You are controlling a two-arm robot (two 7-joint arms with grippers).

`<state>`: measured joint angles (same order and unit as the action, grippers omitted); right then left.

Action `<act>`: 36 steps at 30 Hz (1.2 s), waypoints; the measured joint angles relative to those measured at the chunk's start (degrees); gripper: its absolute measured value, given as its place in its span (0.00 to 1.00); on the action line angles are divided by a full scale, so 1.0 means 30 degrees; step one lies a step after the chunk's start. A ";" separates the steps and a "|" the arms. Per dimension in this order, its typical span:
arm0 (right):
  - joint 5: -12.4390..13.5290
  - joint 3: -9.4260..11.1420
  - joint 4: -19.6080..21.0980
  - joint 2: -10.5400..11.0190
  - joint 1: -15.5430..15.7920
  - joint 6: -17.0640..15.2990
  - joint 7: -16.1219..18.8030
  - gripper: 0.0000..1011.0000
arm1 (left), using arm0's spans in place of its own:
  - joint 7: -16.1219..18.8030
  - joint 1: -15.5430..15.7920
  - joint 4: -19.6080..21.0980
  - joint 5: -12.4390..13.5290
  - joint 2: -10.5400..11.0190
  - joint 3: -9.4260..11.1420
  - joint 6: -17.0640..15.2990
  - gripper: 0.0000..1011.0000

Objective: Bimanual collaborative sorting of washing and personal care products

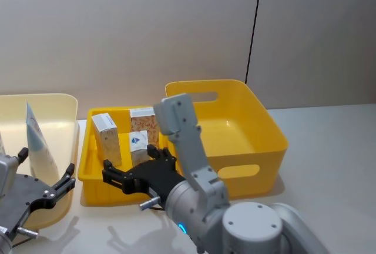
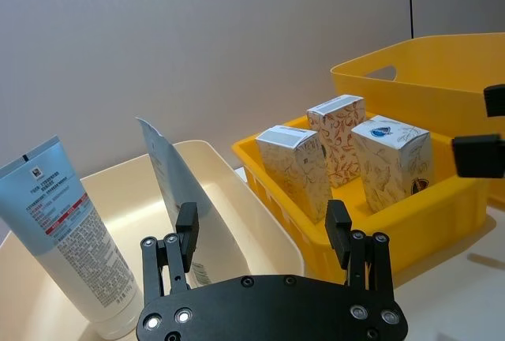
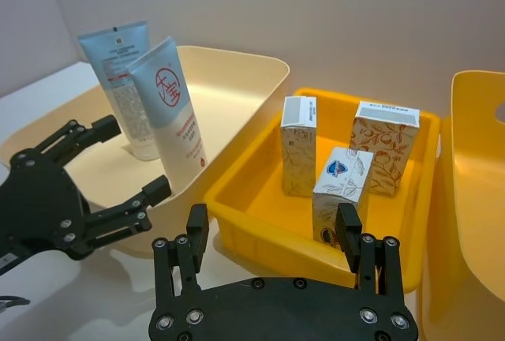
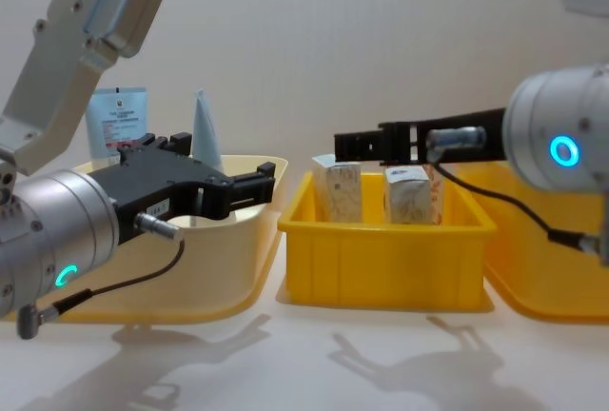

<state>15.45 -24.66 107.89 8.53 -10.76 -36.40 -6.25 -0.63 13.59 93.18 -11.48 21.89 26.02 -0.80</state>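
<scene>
Two light-blue tubes [image 3: 122, 73] [image 3: 170, 108] stand upright in the cream bin [image 3: 237, 80]; one carries a red round logo. Three white cartons [image 3: 298, 144] [image 3: 383, 148] [image 3: 339, 195] stand in the small yellow bin [image 3: 252, 238]. My left gripper [image 2: 263, 230] hovers open and empty at the near side of the cream bin [image 1: 64, 104], facing a tube [image 2: 170, 175]. Just in front of the small yellow bin [image 1: 88, 148], my right gripper [image 1: 111, 174] is open and empty too, its fingers pointing toward the cartons.
A large yellow bin [image 1: 264, 130] with handle slots stands to the right of the small one. A plain wall runs close behind all three bins. Bare white table [image 1: 335, 166] lies to the right and in front.
</scene>
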 joint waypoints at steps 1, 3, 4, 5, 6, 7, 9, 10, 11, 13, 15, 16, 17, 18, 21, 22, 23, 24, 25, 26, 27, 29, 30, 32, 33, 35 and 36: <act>-0.0067 -0.0049 -0.0134 -0.0061 -0.0104 -0.0064 -0.0060 0.99 | 0.0000 0.0000 0.0000 0.0000 0.0000 0.0000 0.0000 0.99; -0.0256 -0.0139 -0.0452 -0.0190 -0.0335 -0.0217 -0.0238 0.99 | 0.0001 -0.0001 0.0000 0.0000 0.0000 0.0001 0.0000 0.99; -0.0310 -0.0150 -0.0517 -0.0211 -0.0378 -0.0247 -0.0287 0.99 | 0.0000 -0.0001 0.0000 -0.0001 0.0000 0.0000 0.0000 0.99; -0.0358 -0.0168 -0.0628 -0.0249 -0.0455 -0.0279 -0.0334 0.99 | 0.0000 0.0000 0.0000 0.0000 0.0000 0.0000 0.0000 0.99; -0.0471 -0.0175 -0.0791 -0.0299 -0.0571 -0.0340 -0.0451 0.99 | 0.0000 -0.0001 0.0000 0.0000 0.0000 0.0001 0.0000 0.99; -0.0516 -0.0170 -0.0883 -0.0330 -0.0638 -0.0357 -0.0506 0.99 | 0.0000 0.0000 0.0000 0.0000 0.0000 0.0001 0.0000 0.99; -0.0654 -0.0112 -0.1087 -0.0386 -0.0775 -0.0379 -0.0642 0.99 | -0.0001 -0.0001 0.0000 -0.0001 0.0000 0.0000 0.0000 0.99; -0.0687 -0.0083 -0.1159 -0.0399 -0.0818 -0.0379 -0.0698 0.99 | 0.0000 0.0000 0.0000 0.0000 -0.0001 0.0000 0.0000 0.99; -0.0721 -0.0037 -0.1249 -0.0415 -0.0866 -0.0381 -0.0733 0.99 | 0.0000 -0.0001 0.0000 -0.0001 0.0001 0.0001 0.0000 0.99; -0.0785 0.0034 -0.1368 -0.0444 -0.0931 -0.0374 -0.0810 0.99 | 0.0000 -0.0001 0.0000 -0.0001 0.0000 0.0000 0.0000 0.99; -0.0888 0.0199 -0.1599 -0.0495 -0.1047 -0.0317 -0.0938 0.99 | 0.0000 -0.0001 0.0000 0.0000 0.0000 0.0000 0.0000 0.99; -0.0912 0.0248 -0.1668 -0.0517 -0.1078 -0.0287 -0.0972 0.99 | 0.0000 0.0000 0.0000 -0.0001 0.0001 0.0001 0.0000 0.99; -0.0931 0.0277 -0.1720 -0.0528 -0.1102 -0.0260 -0.0992 0.99 | 0.0000 0.0000 0.0000 -0.0001 0.0001 0.0001 0.0000 0.99; -0.0967 0.0332 -0.1832 -0.0564 -0.1149 -0.0205 -0.1027 0.99 | -0.0001 -0.0001 -0.0001 -0.0001 0.0000 0.0001 0.0000 0.99; -0.1060 0.0400 -0.2091 -0.0642 -0.1251 -0.0072 -0.1084 0.99 | 0.0000 -0.0001 0.0000 -0.0001 0.0000 0.0000 0.0000 0.99; -0.1086 0.0407 -0.2153 -0.0660 -0.1279 -0.0036 -0.1095 0.99 | 0.0000 -0.0001 0.0000 0.0000 0.0000 0.0000 0.0000 0.99; -0.1102 0.0413 -0.2237 -0.0691 -0.1313 -0.0006 -0.1101 0.99 | 0.0001 -0.0002 -0.0001 -0.0001 0.0000 0.0001 0.0000 0.99; -0.1119 0.0413 -0.2284 -0.0706 -0.1340 0.0028 -0.1103 0.99 | -0.0001 0.0000 0.0000 0.0000 0.0000 0.0000 0.0000 0.99; -0.1163 0.0412 -0.2440 -0.0761 -0.1401 0.0100 -0.1102 0.99 | 0.0000 -0.0001 0.0000 0.0000 0.0001 0.0001 0.0000 0.99; -0.1175 0.0403 -0.2514 -0.0784 -0.1435 0.0114 -0.1102 0.99 | 0.0000 -0.0001 0.0000 -0.0001 0.0000 0.0001 0.0000 0.99; -0.1205 0.0395 -0.2592 -0.0810 -0.1467 0.0154 -0.1102 0.99 | 0.0000 -0.0001 0.0000 -0.0001 0.0001 0.0001 0.0000 0.99; -0.1256 0.0326 -0.2889 -0.0904 -0.1601 0.0243 -0.1073 0.99 | 0.0000 0.0000 0.0000 -0.0001 -0.0001 0.0000 0.0000 0.99; -0.1281 0.0307 -0.2988 -0.0940 -0.1647 0.0260 -0.1060 0.99 | 0.0000 -0.0001 0.0000 0.0000 0.0000 0.0000 0.0000 0.99; -0.1353 0.0239 -0.3269 -0.1040 -0.1800 0.0350 -0.1017 0.99 | 0.0000 -0.0001 0.0000 -0.0001 0.0000 0.0000 0.0000 0.99; -0.1377 0.0218 -0.3368 -0.1074 -0.1852 0.0374 -0.1008 0.99 | 0.0000 -0.0001 0.0000 0.0000 0.0001 0.0000 0.0000 0.99; -0.1425 0.0170 -0.3602 -0.1158 -0.1971 0.0412 -0.0990 0.99 | 0.0000 -0.0001 -0.0001 -0.0001 0.0001 0.0000 0.0000 0.99; -0.1474 0.0141 -0.3789 -0.1230 -0.2070 0.0455 -0.0984 0.99 | 0.0000 -0.0001 0.0000 -0.0001 0.0000 0.0001 0.0000 0.99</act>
<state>11.03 -24.24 96.52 4.84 -16.97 -35.03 -9.20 -0.63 13.59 93.18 -11.48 21.89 26.02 -0.80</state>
